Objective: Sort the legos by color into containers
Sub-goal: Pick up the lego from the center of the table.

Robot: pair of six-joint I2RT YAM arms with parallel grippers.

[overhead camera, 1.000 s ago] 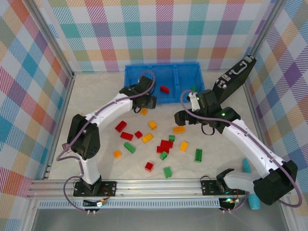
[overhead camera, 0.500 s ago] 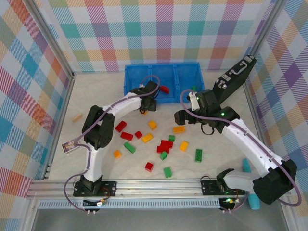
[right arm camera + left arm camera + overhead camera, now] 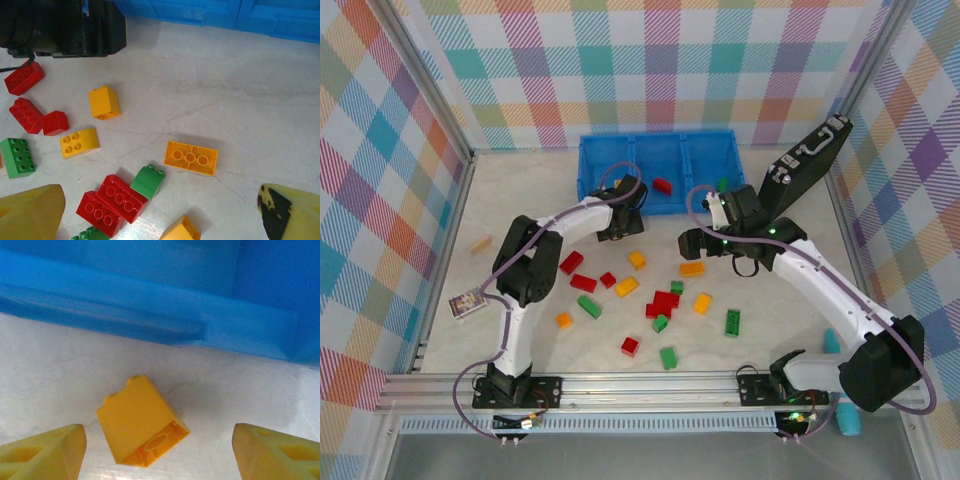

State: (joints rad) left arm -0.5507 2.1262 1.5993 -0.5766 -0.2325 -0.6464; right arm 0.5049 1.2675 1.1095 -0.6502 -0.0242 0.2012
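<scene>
Left tool [image 3: 159, 437] tips cropped, lego [image 3: 137, 417] between

Bystanders on a white marbled tabletop [image 3: 520, 190] enclosed by pastel plaid cloth walls [image 3: 660, 70].
A black hard case with a handle [image 3: 807, 160] stands tilted at the far right, close to the right wall. A pale tan wooden block [image 3: 480, 243] lies alone near the left wall, well apart from the case. A teal, possibly cylindrical object [image 3: 832, 343], partly hidden, sits by the near right edge.
</scene>
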